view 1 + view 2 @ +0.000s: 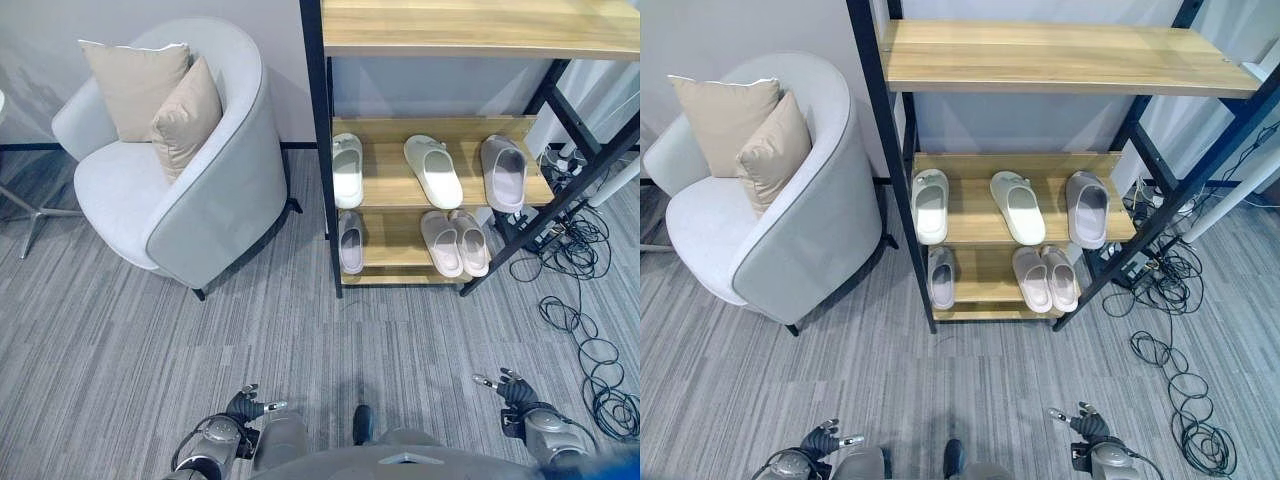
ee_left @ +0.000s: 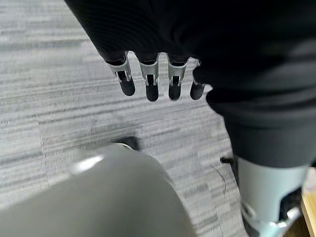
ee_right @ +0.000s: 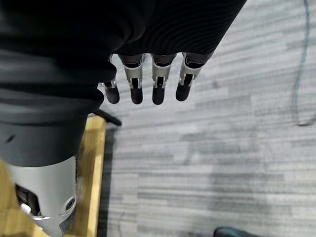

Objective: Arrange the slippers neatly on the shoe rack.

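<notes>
The black-framed wooden shoe rack stands against the wall. Its middle shelf carries two white slippers and one grey slipper, spaced apart. The bottom shelf holds a single grey slipper on the left and a pinkish pair side by side. My left hand hangs low near the view's bottom edge, far from the rack, with straight fingers holding nothing. My right hand hangs the same way, its fingers relaxed above the carpet.
A grey armchair with two beige cushions stands left of the rack. Black cables lie tangled on the carpet at the rack's right side. Grey carpet stretches between me and the rack.
</notes>
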Controlling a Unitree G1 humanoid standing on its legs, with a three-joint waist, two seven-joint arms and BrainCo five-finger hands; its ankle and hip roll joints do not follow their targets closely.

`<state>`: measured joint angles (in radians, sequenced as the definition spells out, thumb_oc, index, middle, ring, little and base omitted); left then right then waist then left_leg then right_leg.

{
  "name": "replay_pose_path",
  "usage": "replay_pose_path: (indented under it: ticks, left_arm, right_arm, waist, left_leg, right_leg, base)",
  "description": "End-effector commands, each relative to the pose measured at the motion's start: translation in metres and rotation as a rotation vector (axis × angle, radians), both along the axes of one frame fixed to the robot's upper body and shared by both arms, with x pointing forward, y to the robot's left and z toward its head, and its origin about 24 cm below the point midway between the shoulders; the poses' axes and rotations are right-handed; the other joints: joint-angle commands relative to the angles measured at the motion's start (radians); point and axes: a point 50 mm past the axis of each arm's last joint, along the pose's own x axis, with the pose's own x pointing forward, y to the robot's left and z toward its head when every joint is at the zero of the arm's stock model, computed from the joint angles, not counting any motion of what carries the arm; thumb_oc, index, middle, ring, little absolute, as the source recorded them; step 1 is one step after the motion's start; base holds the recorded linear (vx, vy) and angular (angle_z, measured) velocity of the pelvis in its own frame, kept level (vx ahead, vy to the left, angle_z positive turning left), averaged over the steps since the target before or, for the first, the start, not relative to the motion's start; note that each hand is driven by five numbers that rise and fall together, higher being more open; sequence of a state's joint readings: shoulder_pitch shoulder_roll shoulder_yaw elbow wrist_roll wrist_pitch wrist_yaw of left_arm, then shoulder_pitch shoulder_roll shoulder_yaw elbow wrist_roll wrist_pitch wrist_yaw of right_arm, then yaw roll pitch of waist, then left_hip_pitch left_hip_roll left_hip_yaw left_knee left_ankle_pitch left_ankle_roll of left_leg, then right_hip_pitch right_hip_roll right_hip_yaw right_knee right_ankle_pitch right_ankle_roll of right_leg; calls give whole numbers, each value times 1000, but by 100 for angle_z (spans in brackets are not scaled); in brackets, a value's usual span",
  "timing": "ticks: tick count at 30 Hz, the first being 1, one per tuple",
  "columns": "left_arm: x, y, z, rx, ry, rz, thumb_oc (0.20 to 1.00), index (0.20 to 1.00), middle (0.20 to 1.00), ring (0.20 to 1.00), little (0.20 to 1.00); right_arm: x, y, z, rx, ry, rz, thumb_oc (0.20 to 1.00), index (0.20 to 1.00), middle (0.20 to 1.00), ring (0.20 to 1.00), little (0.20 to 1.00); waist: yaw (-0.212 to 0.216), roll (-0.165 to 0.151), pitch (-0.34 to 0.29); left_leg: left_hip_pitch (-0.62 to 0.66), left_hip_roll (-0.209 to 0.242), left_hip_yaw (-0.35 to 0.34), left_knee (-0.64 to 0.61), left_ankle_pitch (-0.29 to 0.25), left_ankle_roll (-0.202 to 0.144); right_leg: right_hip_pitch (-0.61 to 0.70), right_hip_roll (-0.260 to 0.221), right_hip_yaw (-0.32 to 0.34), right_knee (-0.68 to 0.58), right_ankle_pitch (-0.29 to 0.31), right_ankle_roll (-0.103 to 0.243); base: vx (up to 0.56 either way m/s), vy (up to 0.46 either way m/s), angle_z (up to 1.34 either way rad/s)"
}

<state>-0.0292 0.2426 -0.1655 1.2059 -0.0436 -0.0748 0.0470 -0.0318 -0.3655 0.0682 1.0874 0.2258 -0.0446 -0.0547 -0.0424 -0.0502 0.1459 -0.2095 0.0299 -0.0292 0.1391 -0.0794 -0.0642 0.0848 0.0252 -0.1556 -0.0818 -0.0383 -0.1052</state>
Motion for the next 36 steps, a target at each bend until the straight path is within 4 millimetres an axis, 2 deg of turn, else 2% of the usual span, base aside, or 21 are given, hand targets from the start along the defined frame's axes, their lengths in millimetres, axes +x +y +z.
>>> replay_pose_path:
  ticks: [1, 4, 6, 9, 10, 11, 12, 14, 16, 18, 22, 25, 30, 32, 36]
  left_arm:
    - [-12, 0, -4, 45, 44, -22, 1000, 1000, 1000, 1000, 1000]
    - [-23, 7, -5, 78, 81, 11, 1000, 1000, 1000, 1000, 1000]
    - [-24, 9, -5, 90, 82, 20, 1000, 1000, 1000, 1000, 1000]
    - [-22, 15, -3, 107, 75, 39, 1000, 1000, 1000, 1000, 1000]
    - [-22, 15, -3, 107, 75, 39, 1000, 1000, 1000, 1000, 1000]
    - [-20, 21, -1, 133, 69, 32, 1000, 1000, 1000, 1000, 1000]
    - [-20, 21, -1, 133, 69, 32, 1000, 1000, 1000, 1000, 1000]
    - [-20, 26, 1, 145, 57, 52, 1000, 1000, 1000, 1000, 1000]
    - [-24, 26, 0, 149, 66, 44, 1000, 1000, 1000, 1000, 1000]
    - [-26, 26, 0, 155, 71, 33, 1000, 1000, 1000, 1000, 1000]
    - [-18, 9, -3, 127, 50, -49, 1000, 1000, 1000, 1000, 1000]
    - [-13, 2, -3, 117, 37, -65, 1000, 1000, 1000, 1000, 1000]
    - [-19, -1, -6, 114, 62, -57, 1000, 1000, 1000, 1000, 1000]
    - [-25, 1, -7, 113, 76, -28, 1000, 1000, 1000, 1000, 1000]
    - [-32, 1, -8, 110, 92, 2, 1000, 1000, 1000, 1000, 1000]
  right_arm:
    - [0, -8, 6, -69, -24, 33, 1000, 1000, 1000, 1000, 1000]
    - [0, 5, 2, -56, -21, 74, 1000, 1000, 1000, 1000, 1000]
    - [-1, 10, 0, -51, -14, 90, 1000, 1000, 1000, 1000, 1000]
    - [8, 13, 2, -66, -21, 126, 1000, 1000, 1000, 1000, 1000]
    - [8, 13, 2, -66, -21, 126, 1000, 1000, 1000, 1000, 1000]
    - [12, 11, 4, -77, -31, 125, 1000, 1000, 1000, 1000, 1000]
    - [12, 11, 4, -77, -31, 125, 1000, 1000, 1000, 1000, 1000]
    - [18, 4, 10, -102, -59, 117, 1000, 1000, 1000, 1000, 1000]
    - [19, 2, 13, -109, -75, 118, 1000, 1000, 1000, 1000, 1000]
    - [23, -2, 17, -120, -97, 124, 1000, 1000, 1000, 1000, 1000]
    - [40, -13, 36, -174, -191, 144, 1000, 1000, 1000, 1000, 1000]
    - [51, -13, 46, -189, -251, 158, 1000, 1000, 1000, 1000, 1000]
    - [70, 2, 65, -180, -396, 218, 1000, 1000, 1000, 1000, 1000]
    - [75, 17, 75, -163, -472, 281, 1000, 1000, 1000, 1000, 1000]
    - [77, 32, 93, -151, -582, 367, 1000, 1000, 1000, 1000, 1000]
  waist:
    - [23, 16, 0]
    - [22, 17, -33]
    - [25, 16, -34]
    - [31, 28, -17]
    - [31, 28, -17]
    - [26, 43, -9]
    - [27, 43, -8]
    - [27, 56, -9]
    - [25, 39, -15]
    - [26, 34, -24]
    - [20, 53, -36]
    - [16, 62, -37]
    - [11, 65, -42]
    - [10, 65, -43]
    - [5, 60, -50]
  left_leg:
    - [150, -37, -17, -33, -6, 32]
    - [202, -42, -11, -98, 1, 55]
    - [212, -47, -9, -104, -2, 64]
    - [203, -46, -3, -109, 3, 83]
    - [203, -46, -3, -109, 3, 83]
    - [200, -38, -12, -109, 0, 83]
    - [201, -38, -11, -109, -1, 83]
    - [206, -8, -19, -99, -25, 65]
    - [216, 1, -23, -89, -38, 48]
    - [220, 15, -27, -90, -32, 34]
    - [239, 60, -57, -141, 8, 9]
    - [246, 70, -71, -160, 23, 3]
    - [265, 72, -78, -186, 31, 4]
    - [274, 71, -76, -197, 32, 6]
    - [281, 64, -64, -221, 35, 11]
  right_leg:
    - [-84, -86, 13, 190, -52, 173]
    - [-60, -95, 19, 169, -47, 182]
    - [-57, -100, 18, 171, -46, 188]
    - [-122, -124, 16, 279, -33, 229]
    - [-122, -124, 16, 279, -33, 229]
    - [-140, -167, 40, 321, -12, 244]
    - [-140, -167, 40, 322, -12, 244]
    - [-155, -265, 56, 257, 50, 249]
    - [-134, -252, 90, 180, 50, 267]
    - [-115, -233, 89, 149, 39, 269]
    - [-87, -184, 54, 147, -1, 242]
    - [-77, -172, 31, 150, -16, 232]
    - [-54, -165, 14, 146, -21, 230]
    - [-50, -167, 16, 142, -18, 233]
    - [-47, -174, 19, 117, -2, 242]
  base:
    - [96, 90, -23]
    - [112, 137, -10]
    - [23, 99, 12]
    - [-71, 68, -2]
    - [-58, -57, -20]
    - [-20, -67, -31]
    - [-16, -186, -1]
    - [54, -320, 8]
    - [132, -405, -13]
    - [114, -306, 5]
    - [61, -203, 27]
    - [30, -75, 31]
    - [43, 16, 18]
    - [48, 63, 10]
    - [33, 75, 0]
